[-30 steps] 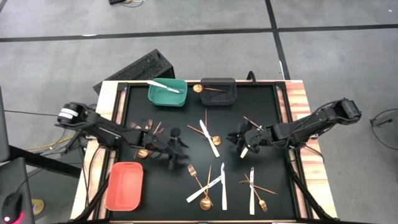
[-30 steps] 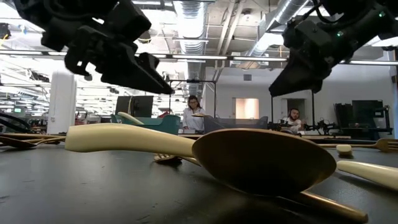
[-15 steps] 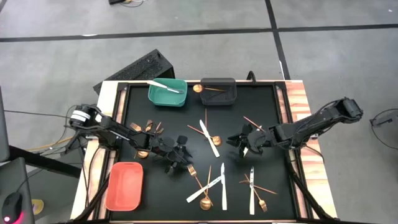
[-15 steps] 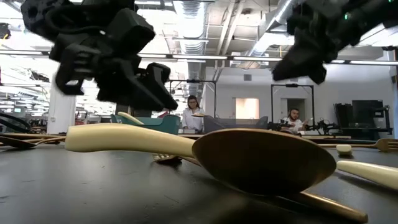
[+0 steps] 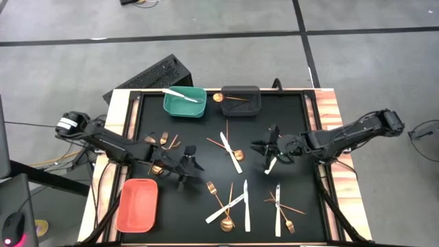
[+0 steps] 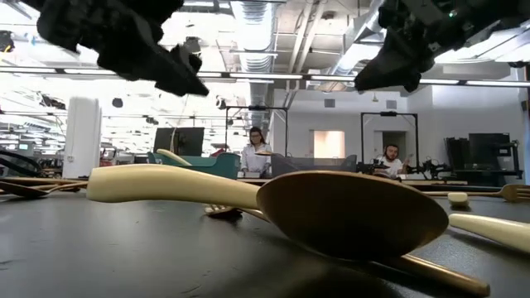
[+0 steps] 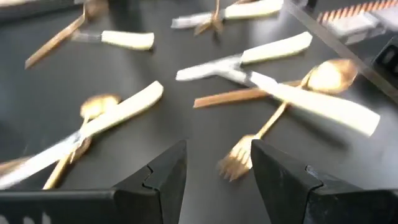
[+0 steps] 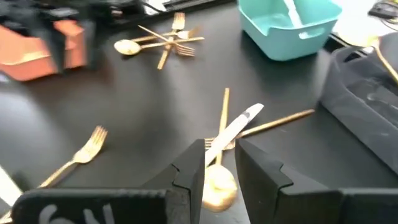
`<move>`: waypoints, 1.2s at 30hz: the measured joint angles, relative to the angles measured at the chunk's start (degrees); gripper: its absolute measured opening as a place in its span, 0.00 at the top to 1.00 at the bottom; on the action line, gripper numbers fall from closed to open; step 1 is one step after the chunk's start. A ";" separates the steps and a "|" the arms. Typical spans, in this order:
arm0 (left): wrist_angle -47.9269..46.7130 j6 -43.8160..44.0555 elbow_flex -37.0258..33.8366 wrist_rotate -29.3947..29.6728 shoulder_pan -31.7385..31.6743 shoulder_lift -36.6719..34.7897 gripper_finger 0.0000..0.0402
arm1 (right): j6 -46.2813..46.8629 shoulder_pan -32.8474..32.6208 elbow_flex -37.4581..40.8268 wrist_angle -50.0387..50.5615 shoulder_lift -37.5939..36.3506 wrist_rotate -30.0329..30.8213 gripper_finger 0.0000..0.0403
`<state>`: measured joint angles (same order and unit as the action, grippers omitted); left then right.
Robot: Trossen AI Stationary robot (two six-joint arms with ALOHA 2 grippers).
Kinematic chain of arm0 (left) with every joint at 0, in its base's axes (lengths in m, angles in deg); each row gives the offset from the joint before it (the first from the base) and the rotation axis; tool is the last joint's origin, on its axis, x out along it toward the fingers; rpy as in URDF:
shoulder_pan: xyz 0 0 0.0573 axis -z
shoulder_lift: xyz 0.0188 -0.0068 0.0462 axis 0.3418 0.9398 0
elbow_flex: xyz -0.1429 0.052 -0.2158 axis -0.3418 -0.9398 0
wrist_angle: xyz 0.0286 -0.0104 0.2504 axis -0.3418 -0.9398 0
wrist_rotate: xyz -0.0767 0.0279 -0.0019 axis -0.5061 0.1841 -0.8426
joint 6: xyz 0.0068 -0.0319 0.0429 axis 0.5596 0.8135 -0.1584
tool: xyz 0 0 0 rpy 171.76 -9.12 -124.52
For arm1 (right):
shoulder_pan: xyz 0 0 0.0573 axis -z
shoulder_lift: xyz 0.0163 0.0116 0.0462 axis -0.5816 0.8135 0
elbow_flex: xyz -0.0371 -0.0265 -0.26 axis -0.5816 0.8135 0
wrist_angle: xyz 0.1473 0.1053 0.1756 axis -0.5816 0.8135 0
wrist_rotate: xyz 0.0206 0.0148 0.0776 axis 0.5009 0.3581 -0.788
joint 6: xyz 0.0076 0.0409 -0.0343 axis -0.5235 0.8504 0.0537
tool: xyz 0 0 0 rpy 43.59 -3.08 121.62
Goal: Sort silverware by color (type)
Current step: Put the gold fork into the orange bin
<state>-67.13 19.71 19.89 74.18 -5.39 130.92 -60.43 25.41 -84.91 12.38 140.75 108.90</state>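
Holds the right tool (image 8: 221,146) empty, its fingers narrowly parted, raised over the right half of the black worktop (image 5: 206,130), much as a second ago, only turned a little. Keeps the left tool (image 7: 219,152) open and empty, fingers well apart, above the worktop's left-centre; pulls it back and lifts it from where it dipped half a second ago, near a gold fork (image 5: 214,190) that lies untouched. Leaves the rest of the silverware where it lay: a cluster of gold pieces (image 5: 163,142) at the left, a white knife crossed with a gold spoon (image 5: 238,156) at the centre, and two crossed heaps of knives and gold pieces (image 5: 232,204) along the near edge. Shows one white knife (image 5: 180,95) in the teal bin (image 5: 168,106) and one gold spoon (image 5: 226,98) in the dark grey bin (image 5: 257,103), both at the far edge, with the salmon bin (image 5: 123,206) at the near left corner.
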 joint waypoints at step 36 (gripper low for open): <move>0.43 -24.91 14.67 -26.20 -4.63 29.92 0.58 | 22.90 -7.62 0.00 9.40 0.76 2.03 0.71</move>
<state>-66.71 -5.20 34.56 47.98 -10.02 160.84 -37.53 17.78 -84.91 21.79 141.51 110.93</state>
